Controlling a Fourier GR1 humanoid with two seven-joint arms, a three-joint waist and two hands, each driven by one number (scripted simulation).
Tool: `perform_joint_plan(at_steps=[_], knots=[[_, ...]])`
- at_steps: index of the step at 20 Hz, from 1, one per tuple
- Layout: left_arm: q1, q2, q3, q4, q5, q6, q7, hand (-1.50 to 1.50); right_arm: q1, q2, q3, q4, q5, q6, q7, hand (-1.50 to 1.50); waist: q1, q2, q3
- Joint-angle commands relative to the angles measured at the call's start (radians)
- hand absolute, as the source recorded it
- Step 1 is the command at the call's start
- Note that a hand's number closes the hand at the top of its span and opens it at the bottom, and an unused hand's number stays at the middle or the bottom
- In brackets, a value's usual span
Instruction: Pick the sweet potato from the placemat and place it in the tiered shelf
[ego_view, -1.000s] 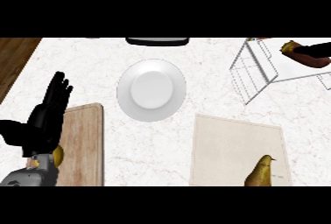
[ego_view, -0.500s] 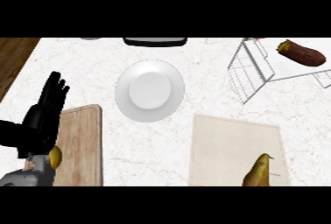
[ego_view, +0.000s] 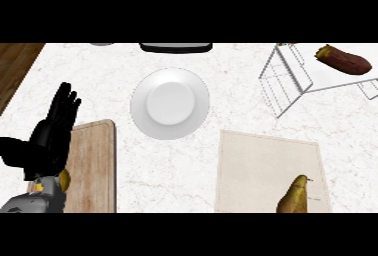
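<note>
The sweet potato (ego_view: 343, 59), dark reddish brown, lies on the top of the white wire tiered shelf (ego_view: 308, 85) at the upper right. No hand touches it. The beige placemat (ego_view: 262, 160) lies at the lower right, below the shelf. My left hand (ego_view: 48, 137) rests at the left edge with its fingers straight and pointing up, holding nothing. My right hand is out of view.
A yellow-brown pear-shaped object (ego_view: 294, 196) lies on the placemat's lower right part. A white plate (ego_view: 170, 102) sits in the middle. A wooden cutting board (ego_view: 92, 165) lies beside my left hand, and a black object (ego_view: 176, 47) stands at the far edge.
A dark shape that was at the sweet potato one second ago is gone, and the potato now lies alone on the shelf. My left hand has stayed about where it was.
</note>
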Motion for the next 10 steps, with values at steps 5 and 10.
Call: perform_joint_plan(at_steps=[5, 10], knots=[[-0.012, -0.012, 0.006, 0.057, 0.009, -0.020, -0.057, 0.00, 0.124, -0.100, -0.041, 0.035, -0.037, 0.163, -0.089, -1.50, 0.010, 0.006, 0.001], [0.034, 0.004, 0.012, 0.002, 0.001, -0.023, -0.044, 0.00, 0.190, -0.144, -0.066, 0.053, -0.062, 0.253, -0.124, -1.50, 0.012, 0.003, 0.002]])
